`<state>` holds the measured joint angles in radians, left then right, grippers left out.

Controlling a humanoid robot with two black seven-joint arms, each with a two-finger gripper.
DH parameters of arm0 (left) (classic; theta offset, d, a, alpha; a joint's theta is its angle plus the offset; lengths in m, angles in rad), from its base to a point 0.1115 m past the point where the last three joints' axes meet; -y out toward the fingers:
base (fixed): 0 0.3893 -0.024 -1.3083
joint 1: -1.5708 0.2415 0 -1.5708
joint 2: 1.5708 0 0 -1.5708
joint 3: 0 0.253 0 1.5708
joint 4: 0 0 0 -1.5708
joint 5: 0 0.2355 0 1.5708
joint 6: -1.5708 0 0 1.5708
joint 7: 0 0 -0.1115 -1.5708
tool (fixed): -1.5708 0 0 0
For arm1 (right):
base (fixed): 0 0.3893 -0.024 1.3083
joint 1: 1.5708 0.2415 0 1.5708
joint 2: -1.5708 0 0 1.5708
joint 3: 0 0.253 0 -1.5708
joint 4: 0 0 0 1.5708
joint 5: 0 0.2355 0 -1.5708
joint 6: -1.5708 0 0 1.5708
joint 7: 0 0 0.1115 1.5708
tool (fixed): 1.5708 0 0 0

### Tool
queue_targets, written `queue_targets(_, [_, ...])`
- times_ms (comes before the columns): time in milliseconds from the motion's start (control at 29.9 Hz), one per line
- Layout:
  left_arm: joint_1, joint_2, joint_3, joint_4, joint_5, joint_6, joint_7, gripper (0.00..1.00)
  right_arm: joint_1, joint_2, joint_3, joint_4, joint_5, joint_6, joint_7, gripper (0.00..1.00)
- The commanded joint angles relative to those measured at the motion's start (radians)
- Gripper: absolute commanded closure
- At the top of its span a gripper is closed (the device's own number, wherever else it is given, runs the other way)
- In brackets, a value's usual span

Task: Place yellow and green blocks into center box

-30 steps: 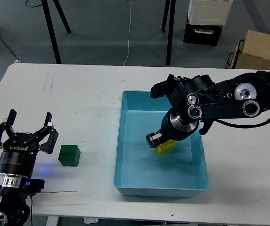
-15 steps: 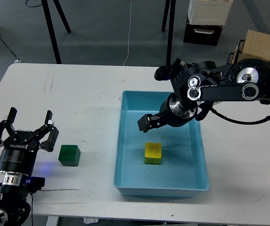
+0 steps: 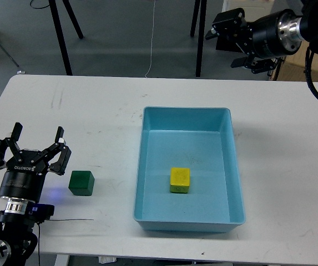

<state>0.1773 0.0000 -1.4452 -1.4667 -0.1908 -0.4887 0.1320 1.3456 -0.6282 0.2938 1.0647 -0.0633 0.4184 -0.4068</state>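
Observation:
The yellow block lies flat on the floor of the light blue center box, nothing touching it. The green block sits on the white table left of the box. My left gripper is open and empty, just left of the green block and a little nearer the table's front-left. My right gripper is raised high beyond the table's far edge at the upper right. Its fingers are spread and it holds nothing.
The white table carries only the box and the green block. Behind it stand black tripod legs, a cardboard box and a dark case on the floor.
My right gripper let go of the yellow block inside the box, then rose and swung back to the upper right, away from the box. The left gripper barely moved.

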Motion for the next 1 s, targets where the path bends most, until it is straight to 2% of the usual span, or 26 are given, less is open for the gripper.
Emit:
queue_targets(0, [-0.001,0.000,0.029,0.000,0.001,0.000,-0.003,0.00,-0.198,-0.007,0.264,-0.038,0.173,0.003,0.104,0.00])
queue_targets(100, [0.005,0.000,0.029,0.000,-0.001,0.000,-0.006,0.00,-0.357,-0.037,0.471,-0.051,0.359,0.003,0.244,0.00])
queue_targets(167, [0.007,0.000,0.028,0.000,-0.001,0.000,-0.008,0.00,-0.469,-0.065,0.586,-0.058,0.402,0.037,0.279,0.00])
queue_targets(200, [0.008,0.000,0.028,0.000,-0.001,0.000,-0.008,0.00,-0.524,-0.082,0.641,-0.058,0.408,0.068,0.283,0.00])
queue_targets(301, [0.008,0.000,0.028,-0.001,-0.001,0.000,-0.009,0.00,-0.740,-0.111,0.821,-0.037,0.431,0.070,0.284,0.01])
queue_targets(468, [0.008,0.000,0.028,-0.003,0.001,0.000,-0.009,0.00,-1.190,-0.094,1.155,0.160,0.479,0.070,0.284,0.00])
queue_targets(635, [0.010,0.000,0.019,-0.003,0.001,0.000,-0.009,0.00,-1.577,0.109,1.427,0.342,0.480,0.070,0.286,0.00])
queue_targets(802, [0.016,0.006,0.000,-0.006,-0.002,0.000,-0.012,0.00,-1.795,0.335,1.521,0.417,0.484,0.070,0.283,0.00])
queue_targets(969, [0.025,0.011,-0.001,-0.012,-0.004,0.000,-0.012,0.00,-1.843,0.375,1.502,0.462,0.477,0.070,0.281,0.00])
